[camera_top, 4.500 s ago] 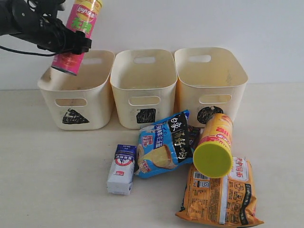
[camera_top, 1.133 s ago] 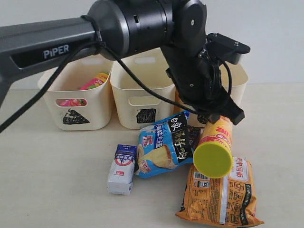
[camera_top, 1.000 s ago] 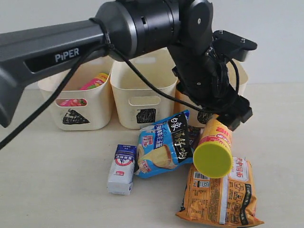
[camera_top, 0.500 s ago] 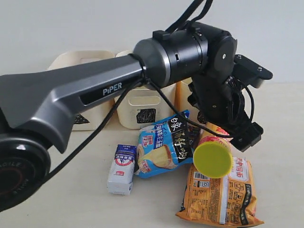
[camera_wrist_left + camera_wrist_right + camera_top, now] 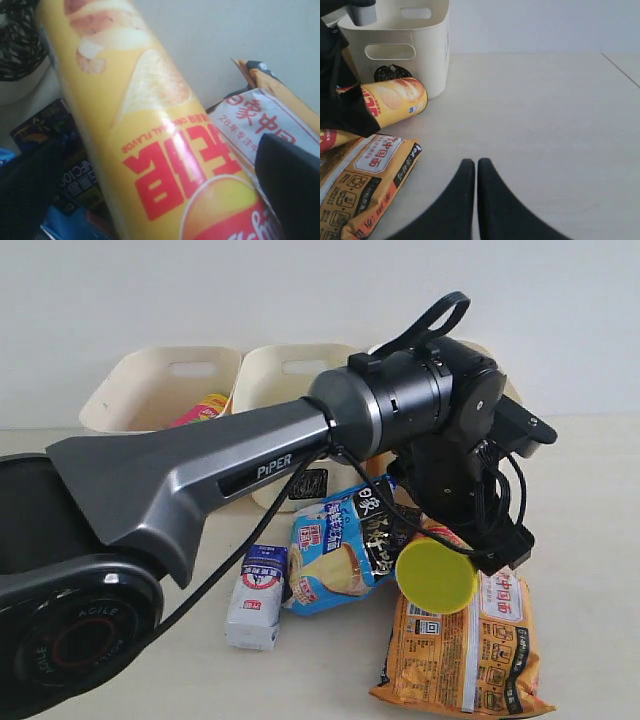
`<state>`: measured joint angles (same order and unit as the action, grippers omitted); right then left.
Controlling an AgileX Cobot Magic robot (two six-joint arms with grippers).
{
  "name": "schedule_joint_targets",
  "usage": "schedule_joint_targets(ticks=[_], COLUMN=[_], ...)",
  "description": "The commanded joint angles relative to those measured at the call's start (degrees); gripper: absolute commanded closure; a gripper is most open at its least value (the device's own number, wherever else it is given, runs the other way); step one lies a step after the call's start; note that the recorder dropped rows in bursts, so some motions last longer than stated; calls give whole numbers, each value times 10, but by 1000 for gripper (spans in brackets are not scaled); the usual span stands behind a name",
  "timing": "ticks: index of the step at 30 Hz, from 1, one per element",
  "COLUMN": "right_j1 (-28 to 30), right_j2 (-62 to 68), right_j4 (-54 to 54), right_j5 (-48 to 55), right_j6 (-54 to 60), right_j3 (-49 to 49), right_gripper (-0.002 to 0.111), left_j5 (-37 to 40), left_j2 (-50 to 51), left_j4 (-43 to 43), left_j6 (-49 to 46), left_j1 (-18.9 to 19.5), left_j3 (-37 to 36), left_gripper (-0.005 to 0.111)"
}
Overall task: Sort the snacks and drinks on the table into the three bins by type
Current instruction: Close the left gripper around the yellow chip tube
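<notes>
1. Far left, the first cream plastic tub with a slot handle (image 5: 150,390) has a pink chip tube (image 5: 205,405) lying inside. My left arm hides its front.
2. Beside it, the second cream tub (image 5: 285,370) shows part of a black square scribble on its front. I cannot see what it holds.
3. On the table in front, a small white box-shaped carton with a dark blue top (image 5: 257,597) lies clear of the tubs, just beside the blue bag.
4. The blue bag with a black band (image 5: 335,558) lies tilted, one corner tucked under the yellow tube.
5. My left gripper (image 5: 160,195) is down over the yellow-orange chip tube with a yellow-green lid (image 5: 436,575). Its jaws are spread wide, one on each side of the tube, and they have not closed on it. The tube lies on its side across the blue bag and the orange bag, lid end away from the tubs.
6. The large orange crinkly bag (image 5: 470,650) lies flat beneath the tube's lid end.
7. The third cream tub (image 5: 435,60), with a black circle scribble, stands just beside the tube's far end.
8. My right gripper (image 5: 476,170) sits well above bare table, well apart from everything, fingers pressed together on nothing.
</notes>
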<state>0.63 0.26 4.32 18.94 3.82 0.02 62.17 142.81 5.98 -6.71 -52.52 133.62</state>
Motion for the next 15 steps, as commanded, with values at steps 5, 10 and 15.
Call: schedule_joint_targets(ticks=[5, 10, 15], right_j1=[5, 5, 5], right_j2=[-3, -3, -3], right_j4=[-3, -3, -3], right_j5=[-5, -5, -5], right_j6=[0, 0, 0], right_j3=[0, 0, 0], right_gripper=[108, 108, 108], left_j5=[28, 29, 26], left_j2=[15, 17, 17], left_j4=[3, 3, 3], left_j6=[9, 9, -7], left_j1=[-2, -2, -2], left_j3=[2, 2, 4], left_gripper=[28, 47, 84])
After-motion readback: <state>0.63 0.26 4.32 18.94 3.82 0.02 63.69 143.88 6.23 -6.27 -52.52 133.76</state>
